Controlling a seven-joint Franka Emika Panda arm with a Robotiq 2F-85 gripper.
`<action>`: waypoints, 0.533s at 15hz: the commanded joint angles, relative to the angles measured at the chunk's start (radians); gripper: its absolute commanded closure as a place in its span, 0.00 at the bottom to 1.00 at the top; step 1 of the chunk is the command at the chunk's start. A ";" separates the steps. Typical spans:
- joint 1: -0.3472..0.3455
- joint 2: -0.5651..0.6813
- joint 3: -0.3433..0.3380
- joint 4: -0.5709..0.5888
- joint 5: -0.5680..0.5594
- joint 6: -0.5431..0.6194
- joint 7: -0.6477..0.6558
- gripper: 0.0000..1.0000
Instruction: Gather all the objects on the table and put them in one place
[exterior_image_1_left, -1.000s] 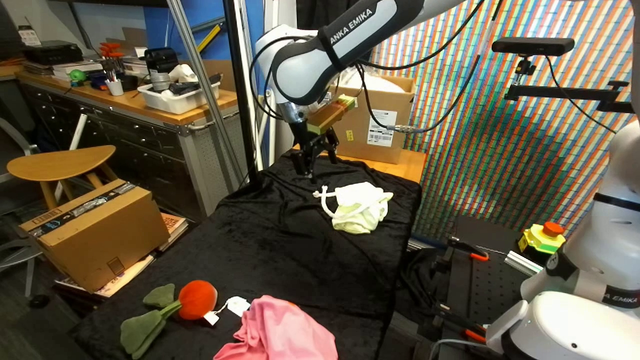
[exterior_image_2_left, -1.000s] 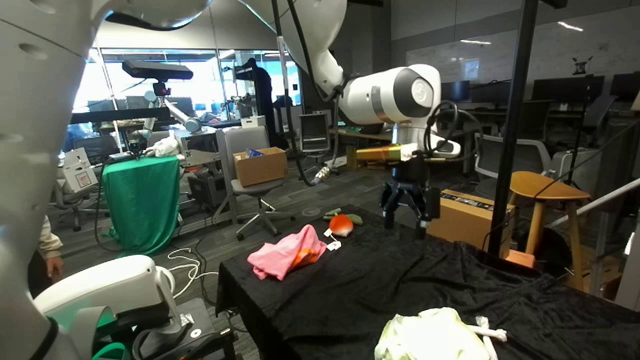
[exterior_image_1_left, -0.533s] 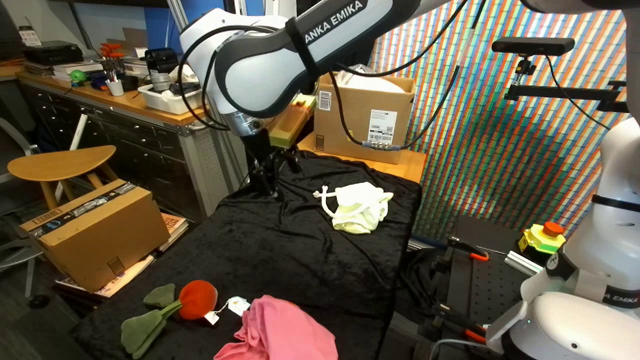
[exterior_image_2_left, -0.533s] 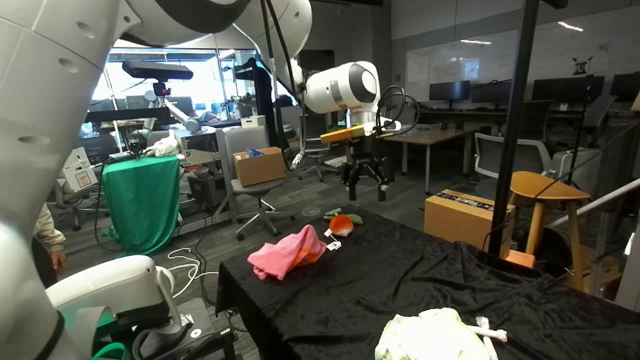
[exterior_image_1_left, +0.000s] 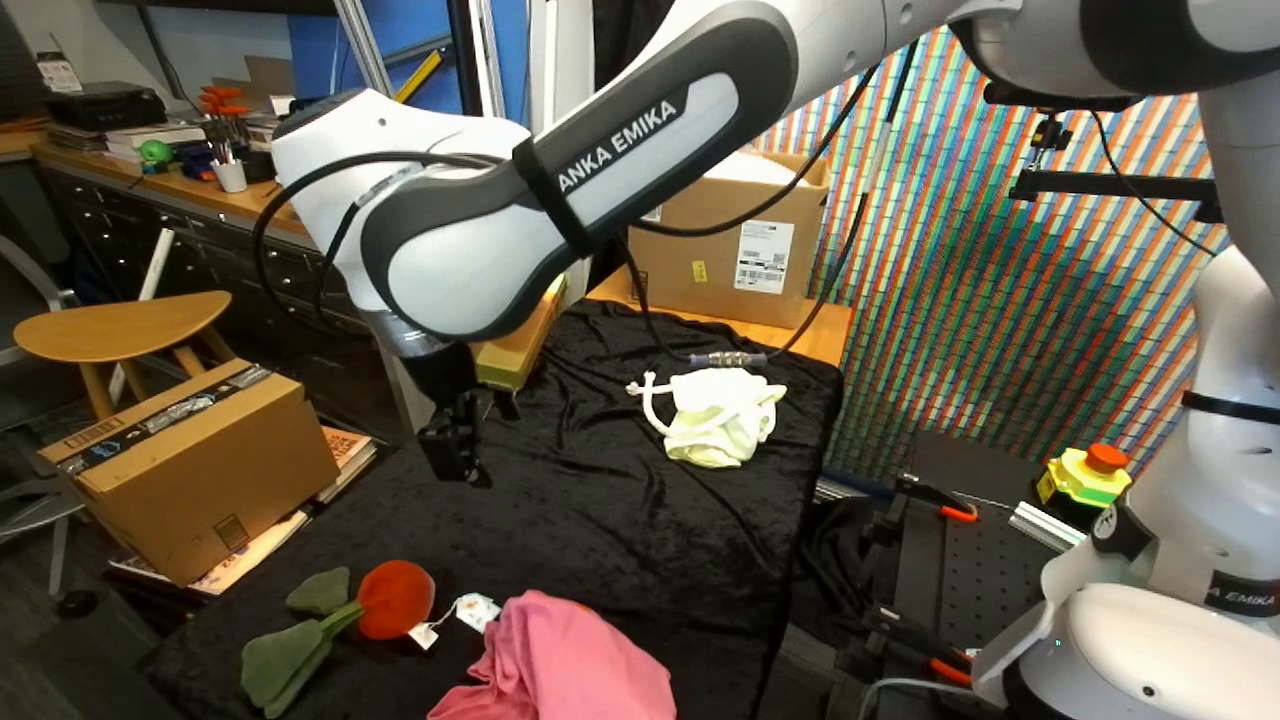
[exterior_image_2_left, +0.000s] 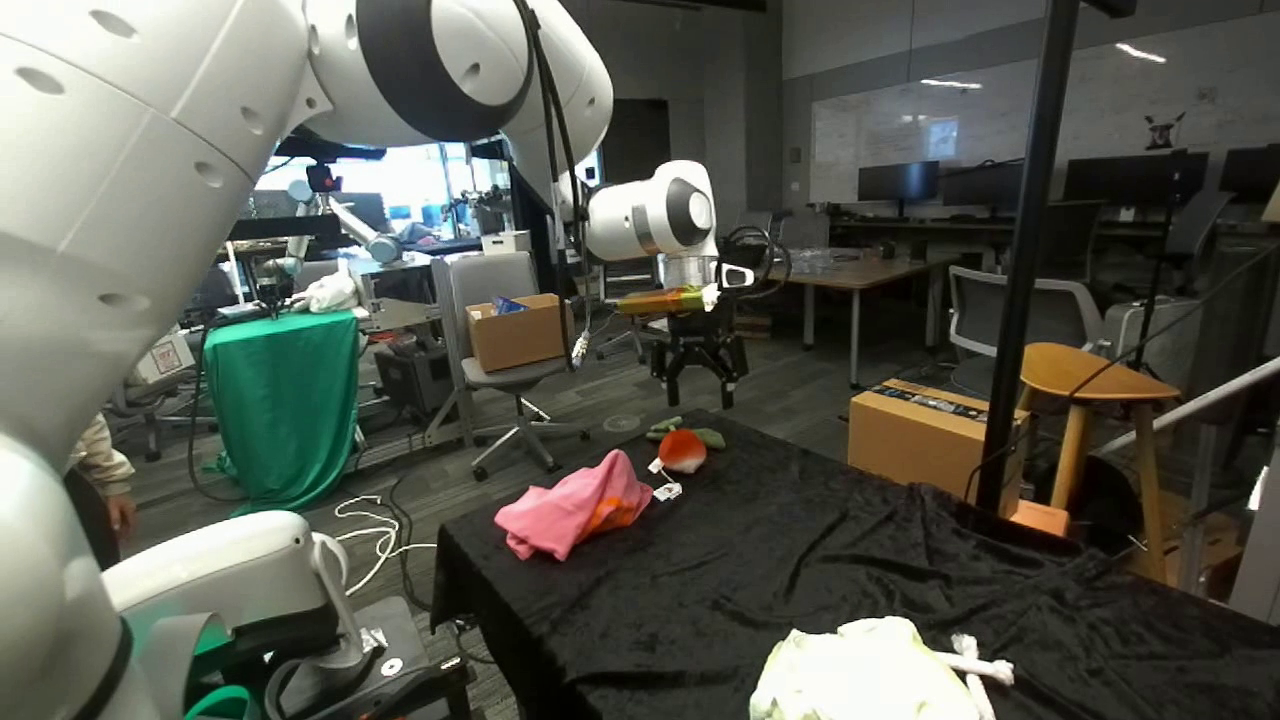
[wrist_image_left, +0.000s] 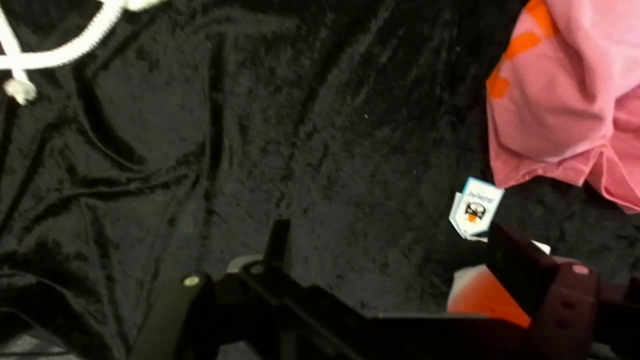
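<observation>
gripper (exterior_image_2_left: 700, 396) wide, seemingly near radish (exterior_image_1_left: 397, 600)

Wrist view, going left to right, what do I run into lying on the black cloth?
White cord, white tag, pink cloth. The red-orange plush lies below the tag in the same stretch, so it is left out.
</observation>
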 joint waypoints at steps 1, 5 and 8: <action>0.018 0.038 0.014 -0.025 0.012 0.192 -0.017 0.00; 0.031 0.075 0.034 -0.070 0.046 0.402 -0.015 0.00; 0.039 0.107 0.051 -0.068 0.091 0.472 -0.017 0.00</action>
